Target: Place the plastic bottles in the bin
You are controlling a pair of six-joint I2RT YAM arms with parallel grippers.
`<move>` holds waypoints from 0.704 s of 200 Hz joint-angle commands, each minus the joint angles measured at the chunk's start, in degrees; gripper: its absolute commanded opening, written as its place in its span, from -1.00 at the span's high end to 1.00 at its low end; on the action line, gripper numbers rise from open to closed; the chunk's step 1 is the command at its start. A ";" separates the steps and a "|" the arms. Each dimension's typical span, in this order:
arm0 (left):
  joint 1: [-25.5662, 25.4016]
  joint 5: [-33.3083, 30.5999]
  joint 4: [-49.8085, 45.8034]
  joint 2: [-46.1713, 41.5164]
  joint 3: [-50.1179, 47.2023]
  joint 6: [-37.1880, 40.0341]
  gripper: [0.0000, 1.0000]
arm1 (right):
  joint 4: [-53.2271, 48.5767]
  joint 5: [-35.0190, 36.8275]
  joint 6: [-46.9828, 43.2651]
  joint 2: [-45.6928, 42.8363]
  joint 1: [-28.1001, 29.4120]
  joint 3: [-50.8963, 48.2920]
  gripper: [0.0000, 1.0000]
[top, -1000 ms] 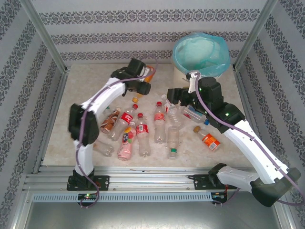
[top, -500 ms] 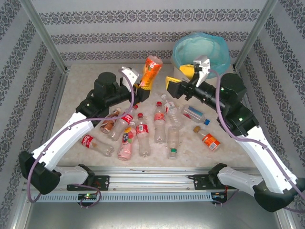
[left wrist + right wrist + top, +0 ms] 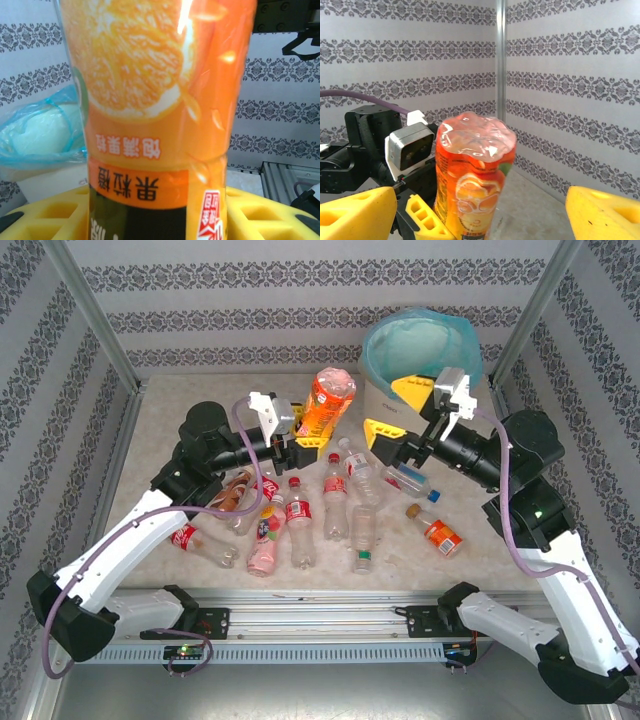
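Top external view: you have both arms raised above the counter point(image 3: 400, 565), with the claws facing each other in front of the bin point(image 3: 470, 345).
Left claw point(image 3: 303, 437): yours is closed on the orange bottle point(image 3: 328, 400). Its yellow fingers point(image 3: 47, 215) press in from either side at the bottom of the left wrist view.
Orange bottle: it is lifted clear of the counter and sticks out beyond the left claw's fingertips, lumpy end farthest from the claw. The label print reads upside down to the left wrist camera.
Right claw point(image 3: 397, 410): yours is spread wide with nothing between the fingers. In the right wrist view the orange bottle stands ahead of it, framed by the two yellow fingers and touching neither.
Gap: the held bottle and the right claw are near each other but apart.
Bin: it sits just behind your right claw, and past the held bottle from the left claw. Its mouth is open and lined with a turquoise bag.
Loose bottles point(image 3: 300, 510): these lie flat on the counter below both claws, on the side toward the arm bases. Some are clear with red caps.
Pink bottle point(image 3: 264, 552): it lies at the near edge of that cluster, under your left claw's side.
Blue-capped bottle point(image 3: 410, 480): it lies on the counter just beneath your right claw.
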 commanded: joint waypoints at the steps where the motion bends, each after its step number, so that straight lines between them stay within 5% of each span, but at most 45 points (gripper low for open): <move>1: -0.85 2.59 5.18 1.45 1.73 -0.69 1.00 | -1.81 -2.20 2.57 -0.48 -2.39 1.79 -0.75; 46: -0.91 4.78 8.18 4.20 2.05 -2.21 1.00 | -0.79 -9.62 7.93 1.88 -7.55 2.20 -0.74; 141: -0.94 7.30 11.34 6.27 1.61 1.30 1.00 | 0.63 -19.16 8.93 8.54 -8.47 7.15 -0.73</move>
